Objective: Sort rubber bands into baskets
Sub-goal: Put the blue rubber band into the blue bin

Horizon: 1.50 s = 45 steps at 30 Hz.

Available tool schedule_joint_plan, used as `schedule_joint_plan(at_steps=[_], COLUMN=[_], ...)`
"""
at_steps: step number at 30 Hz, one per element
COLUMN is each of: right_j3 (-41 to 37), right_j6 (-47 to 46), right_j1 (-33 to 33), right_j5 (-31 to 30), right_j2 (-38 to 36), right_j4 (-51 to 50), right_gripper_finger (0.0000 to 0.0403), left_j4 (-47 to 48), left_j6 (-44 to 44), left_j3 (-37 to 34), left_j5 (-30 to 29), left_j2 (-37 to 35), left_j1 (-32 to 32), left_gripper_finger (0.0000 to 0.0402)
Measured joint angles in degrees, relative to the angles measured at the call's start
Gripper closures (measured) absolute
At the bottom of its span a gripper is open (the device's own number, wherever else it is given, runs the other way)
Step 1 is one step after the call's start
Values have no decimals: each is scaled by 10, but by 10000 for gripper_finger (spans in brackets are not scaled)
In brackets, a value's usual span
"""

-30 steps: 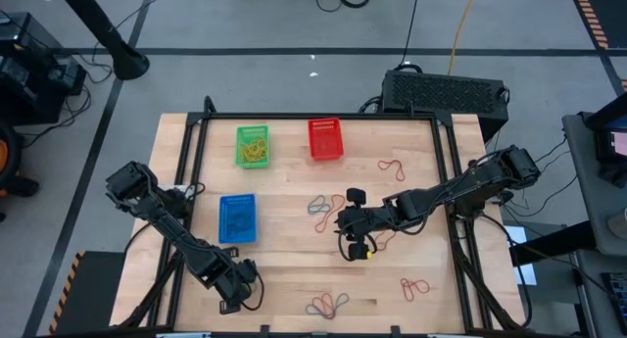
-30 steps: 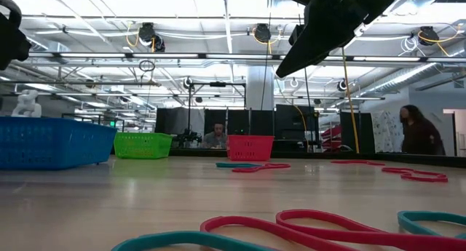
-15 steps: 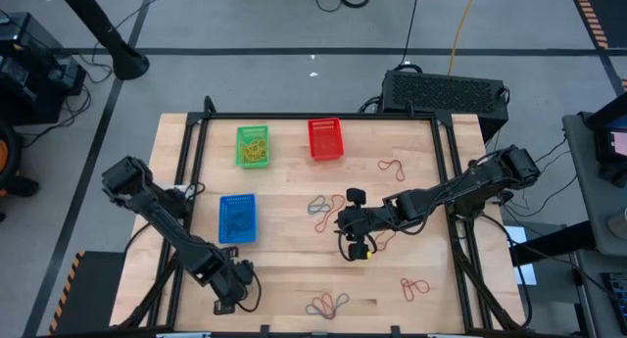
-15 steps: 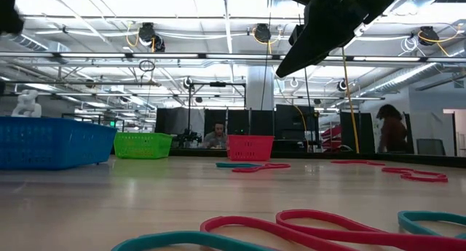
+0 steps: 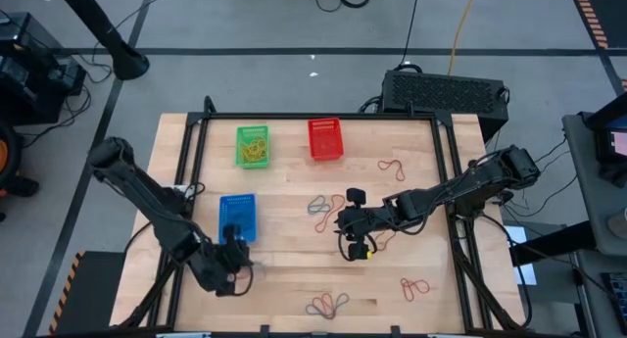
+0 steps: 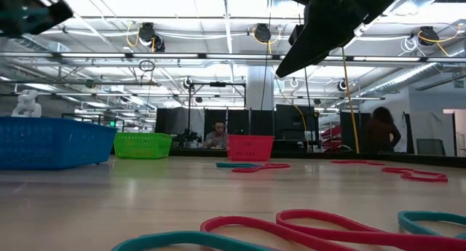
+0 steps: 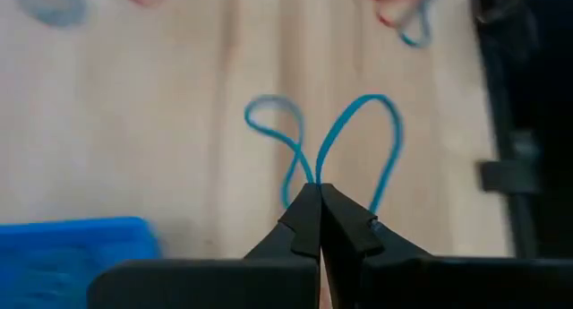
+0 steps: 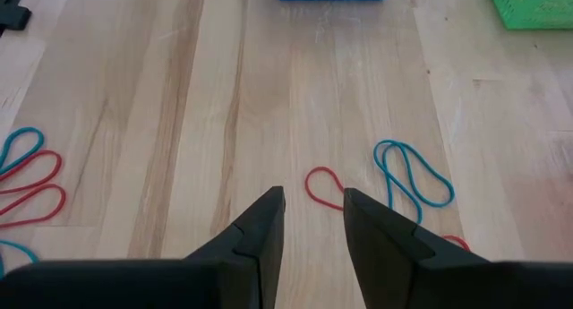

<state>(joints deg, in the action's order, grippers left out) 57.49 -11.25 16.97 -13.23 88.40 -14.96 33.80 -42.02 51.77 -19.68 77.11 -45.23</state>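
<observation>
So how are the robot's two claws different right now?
The left claw is pinched shut on a blue rubber band, while the right claw is open and holds nothing. The left claw is near the blue basket; the right claw hangs over the middle of the table, above loose red and blue bands. Both are dark, two-fingered claws.

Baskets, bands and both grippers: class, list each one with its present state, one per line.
left gripper: shut on a blue rubber band, near the blue basket.
right gripper: open, empty, over mid-table.
green basket: upright, yellow bands inside.
red basket: upright, contents unclear.
blue basket: upright, contents unclear.
loose rubber bands: lying scattered on the table.
</observation>
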Motion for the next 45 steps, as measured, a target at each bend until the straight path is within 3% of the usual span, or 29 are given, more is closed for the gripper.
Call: schedule_joint_plan(at_steps=[5, 13, 22, 37, 45], right_j3=[0, 0, 0, 0, 0], right_j6=[0, 2, 6, 15, 15], right_j1=[0, 0, 0, 0, 0], right_j5=[0, 0, 0, 0, 0], right_j2=[0, 0, 0, 0, 0], right_j4=[-1, -3, -3, -3, -3], right_gripper_finger=[293, 293, 293, 293, 293], left_j4=[65, 182, 355, 328, 327], left_j6=[5, 0, -68, -73, -87], left_j3=[0, 1, 1, -34, -53], left_j5=[-60, -63, -44, -43, -43], left_j2=[-47, -89, -94, -94, -93], left_j1=[21, 62, 97, 115, 115], left_gripper_finger=[400, 400, 400, 398, 348])
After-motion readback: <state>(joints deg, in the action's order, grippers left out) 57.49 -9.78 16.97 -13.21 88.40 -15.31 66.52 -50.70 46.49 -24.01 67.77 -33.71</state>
